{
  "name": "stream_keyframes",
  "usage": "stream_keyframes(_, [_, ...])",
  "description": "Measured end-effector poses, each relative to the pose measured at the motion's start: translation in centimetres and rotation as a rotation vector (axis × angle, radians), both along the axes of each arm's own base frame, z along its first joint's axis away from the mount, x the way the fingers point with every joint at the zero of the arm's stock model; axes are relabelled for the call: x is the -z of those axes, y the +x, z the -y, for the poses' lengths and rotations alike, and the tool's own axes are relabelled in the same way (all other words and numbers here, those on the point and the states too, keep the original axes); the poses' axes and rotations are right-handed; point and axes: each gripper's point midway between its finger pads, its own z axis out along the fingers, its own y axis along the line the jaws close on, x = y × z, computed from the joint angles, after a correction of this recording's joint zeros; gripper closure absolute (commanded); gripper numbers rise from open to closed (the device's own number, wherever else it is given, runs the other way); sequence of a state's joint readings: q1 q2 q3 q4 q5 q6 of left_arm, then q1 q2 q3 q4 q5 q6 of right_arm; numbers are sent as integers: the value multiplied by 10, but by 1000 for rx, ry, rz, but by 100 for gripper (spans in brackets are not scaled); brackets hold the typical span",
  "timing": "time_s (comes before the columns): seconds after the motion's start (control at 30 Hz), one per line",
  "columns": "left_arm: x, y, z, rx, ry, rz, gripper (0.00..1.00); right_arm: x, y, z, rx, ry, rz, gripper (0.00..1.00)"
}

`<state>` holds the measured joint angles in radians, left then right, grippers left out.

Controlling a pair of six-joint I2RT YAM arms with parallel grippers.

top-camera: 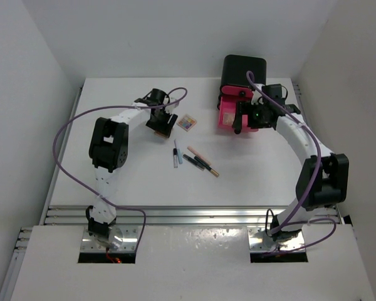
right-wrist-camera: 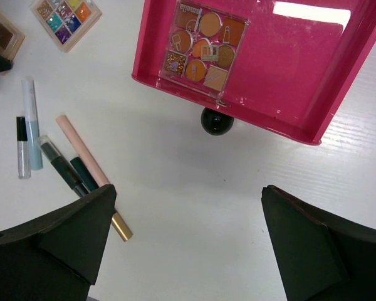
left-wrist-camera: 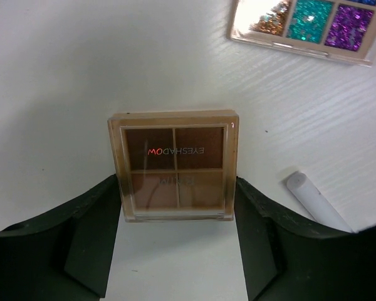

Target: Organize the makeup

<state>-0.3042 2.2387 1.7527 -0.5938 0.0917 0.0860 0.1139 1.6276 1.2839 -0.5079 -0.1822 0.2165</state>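
Beyond the left pincer point(left-wrist-camera: 175, 207), past its right-hand finger, a glittery multicoloured square palette point(left-wrist-camera: 307, 28) runs off the top edge. A white rounded stick point(left-wrist-camera: 313, 199) disappears behind that finger. Whether the pincer actually presses the brown four-pan eyeshadow palette point(left-wrist-camera: 174, 150) between its fingers, I can't tell.

A robotics lab cell is shown. A white table point(top-camera: 250, 182) is boxed in on three sides by plain white walls point(top-camera: 31, 69), like a test enclosure. The left arm point(top-camera: 106, 147) and the right arm point(top-camera: 313, 175), both white and black, are bolted to metal plates point(top-camera: 128, 241) at the near edge, just beside an aluminium rail point(top-camera: 194, 215). Purple cables point(top-camera: 61, 157) are looped loosely along both arms. Makeup point(top-camera: 200, 161) is laid out on the bare tabletop
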Motion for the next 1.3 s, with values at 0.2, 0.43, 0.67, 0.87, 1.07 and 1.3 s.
stream_keyframes(0.2, [-17, 2, 11, 106, -3, 16, 75, -1, -5, 4, 28, 11, -4, 0])
stream_keyframes(0.43, [-105, 40, 84, 370, 20, 317, 75, -5, -26, 37, 185, 51, 9, 0])
stream_keyframes(0.67, [-153, 12, 200, 654, -33, 532, 75, -5, -37, 75, 312, 31, 69, 0])
stream_keyframes(0.87, [-182, 6, 258, 771, -104, 717, 75, 0, -36, 85, 346, 11, 84, 0])
stream_keyframes(1.07, [-190, 22, 280, 790, -176, 843, 75, 4, -41, 89, 356, 7, 69, 0])
stream_keyframes(1.3, [-160, 26, 302, 825, -218, 862, 75, -5, -47, 100, 366, -24, 91, 0])
